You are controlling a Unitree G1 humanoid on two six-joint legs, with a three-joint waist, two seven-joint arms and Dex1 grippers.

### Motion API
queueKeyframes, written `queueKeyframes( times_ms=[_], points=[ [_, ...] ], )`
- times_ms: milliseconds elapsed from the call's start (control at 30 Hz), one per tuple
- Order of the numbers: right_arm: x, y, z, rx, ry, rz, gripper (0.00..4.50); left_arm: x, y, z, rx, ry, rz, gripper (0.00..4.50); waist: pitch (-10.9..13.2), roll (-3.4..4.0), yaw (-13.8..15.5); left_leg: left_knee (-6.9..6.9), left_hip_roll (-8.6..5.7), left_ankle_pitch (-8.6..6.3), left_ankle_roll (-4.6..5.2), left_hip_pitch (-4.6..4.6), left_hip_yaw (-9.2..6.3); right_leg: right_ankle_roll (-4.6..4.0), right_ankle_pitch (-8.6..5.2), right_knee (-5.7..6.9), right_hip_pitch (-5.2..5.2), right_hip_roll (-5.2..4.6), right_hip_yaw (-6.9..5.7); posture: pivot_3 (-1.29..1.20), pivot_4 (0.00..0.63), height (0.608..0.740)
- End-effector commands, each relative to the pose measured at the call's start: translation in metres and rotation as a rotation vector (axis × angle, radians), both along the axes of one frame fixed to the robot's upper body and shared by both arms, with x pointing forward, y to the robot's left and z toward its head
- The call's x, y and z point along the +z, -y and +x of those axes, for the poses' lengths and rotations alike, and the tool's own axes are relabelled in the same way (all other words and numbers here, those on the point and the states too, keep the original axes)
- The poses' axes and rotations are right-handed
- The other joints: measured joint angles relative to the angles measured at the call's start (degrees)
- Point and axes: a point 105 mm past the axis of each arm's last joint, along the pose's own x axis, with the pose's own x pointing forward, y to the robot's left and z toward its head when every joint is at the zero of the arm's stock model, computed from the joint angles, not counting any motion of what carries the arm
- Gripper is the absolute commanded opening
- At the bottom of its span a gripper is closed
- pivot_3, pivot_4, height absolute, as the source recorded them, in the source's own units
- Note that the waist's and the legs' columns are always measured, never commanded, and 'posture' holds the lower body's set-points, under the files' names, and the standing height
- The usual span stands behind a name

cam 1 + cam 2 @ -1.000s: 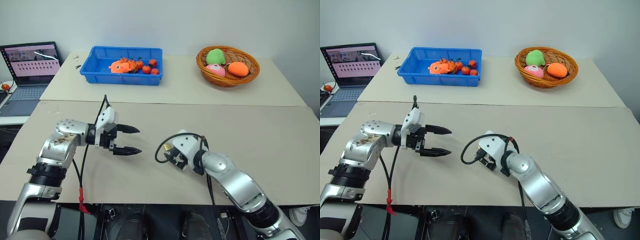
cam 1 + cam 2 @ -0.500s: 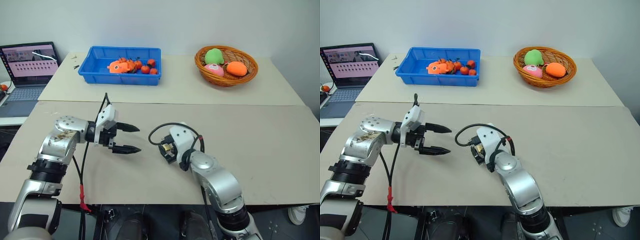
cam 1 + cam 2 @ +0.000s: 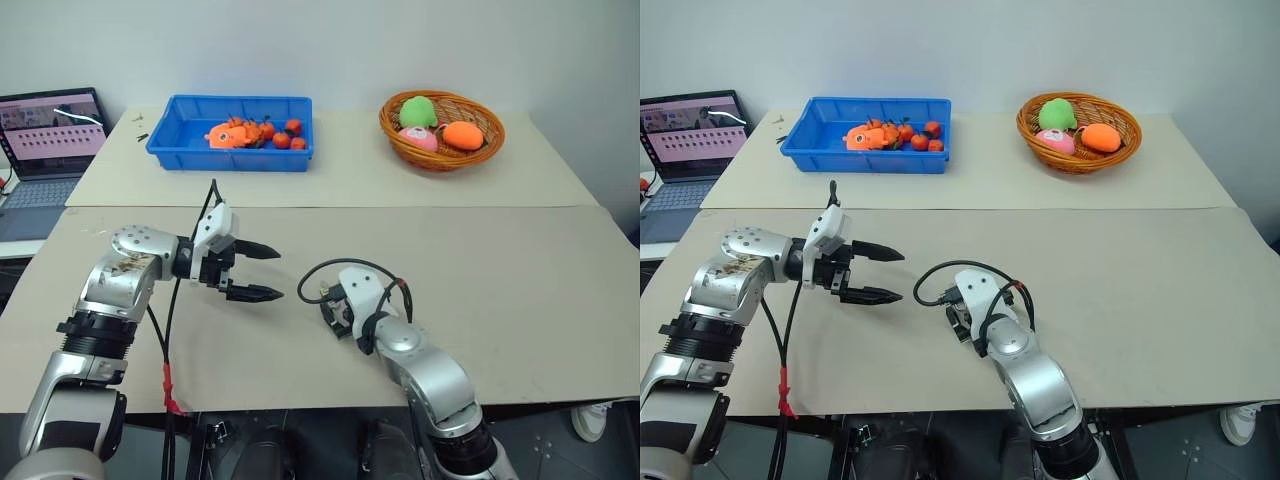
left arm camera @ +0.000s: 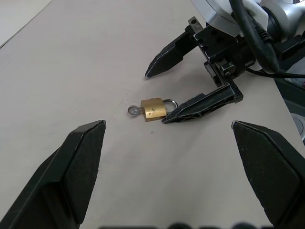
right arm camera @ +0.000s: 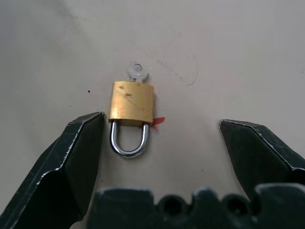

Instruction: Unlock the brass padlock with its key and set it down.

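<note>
On near table (image 3: 520, 300), brass padlock (image 5: 131, 102) lies flat, key (image 5: 137, 71) stuck in its base, small red speck (image 5: 159, 120) beside it. Right gripper (image 4: 169, 90) low over padlock, jaws spread wide, one fingertip (image 4: 169, 117) right at shackle; nothing gripped. Left gripper (image 3: 262, 272) hovers nearby to left, pointing toward it, jaws wide, empty. Blue bin (image 3: 170, 150), wicker basket (image 3: 440, 160), laptop (image 3: 45, 130) behind.

brass padlock (image 5: 131, 103) flat on table, key (image 5: 137, 71) inserted.
</note>
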Motion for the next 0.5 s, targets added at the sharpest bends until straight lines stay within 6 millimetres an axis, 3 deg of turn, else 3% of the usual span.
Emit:
queueKeyframes(
  times_ms=[33,267,500],
  points=[
    [-0.006,0.008,0.008,-0.047,0.006,-0.018,4.42,0.015,-0.001,0.001,-0.004,0.048,0.002,4.50,0.0,0.00,-0.1,0.00,0.00,0.01,-0.02,0.04,0.01,-0.01,-0.01,-0.01,0.01,0.00,0.03,0.00,0.150,0.692],
    [0.001,-0.006,0.019,-0.013,0.034,0.042,4.42,0.016,-0.001,0.002,0.010,0.051,0.002,4.50,0.0,0.00,0.0,0.02,0.06,0.10,-0.15,0.24,0.00,-0.07,-0.06,0.10,0.05,0.01,0.11,0.00,0.150,0.692],
    [0.004,-0.016,0.017,0.007,0.038,0.058,4.42,0.017,-0.002,0.003,0.020,0.056,0.000,4.50,0.0,0.00,-0.2,-0.02,0.07,0.10,-0.15,0.19,0.01,-0.18,-0.02,0.11,-0.02,0.05,0.14,0.00,0.150,0.692]
  ],
)
